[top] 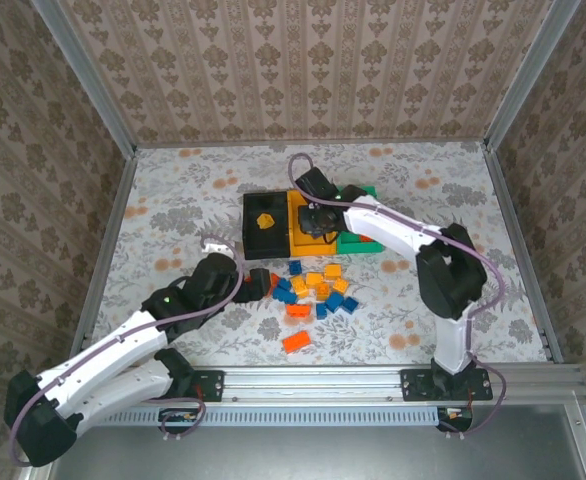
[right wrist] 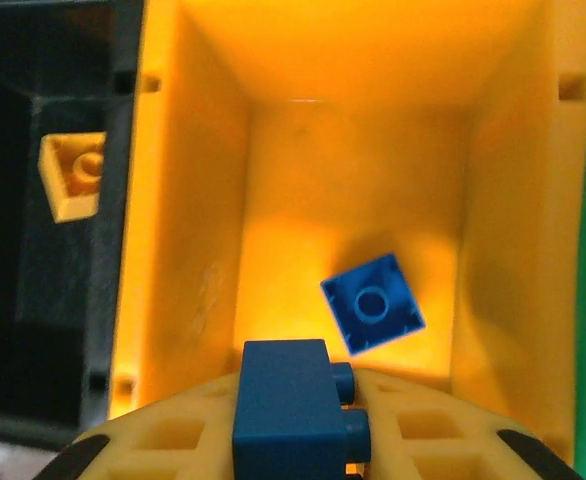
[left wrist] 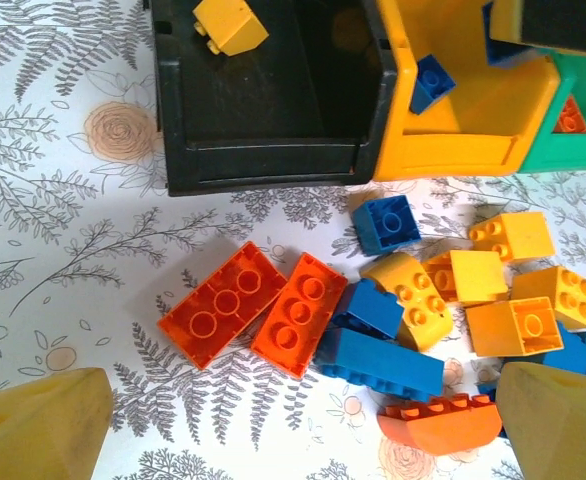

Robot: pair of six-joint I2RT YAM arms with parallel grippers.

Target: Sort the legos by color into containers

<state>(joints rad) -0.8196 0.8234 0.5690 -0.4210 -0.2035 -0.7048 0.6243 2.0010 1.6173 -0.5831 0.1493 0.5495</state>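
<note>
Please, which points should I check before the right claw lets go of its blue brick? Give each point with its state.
1. Right claw shut on the held blue brick: ok.
2. Brick hangs over the orange-yellow bin: ok.
3. Colour fits, since a loose blue brick lies in that bin: ok.
4. Left claw open, over the pile, away from that bin: ok.
5. Height of the drop: cannot tell.
</note>
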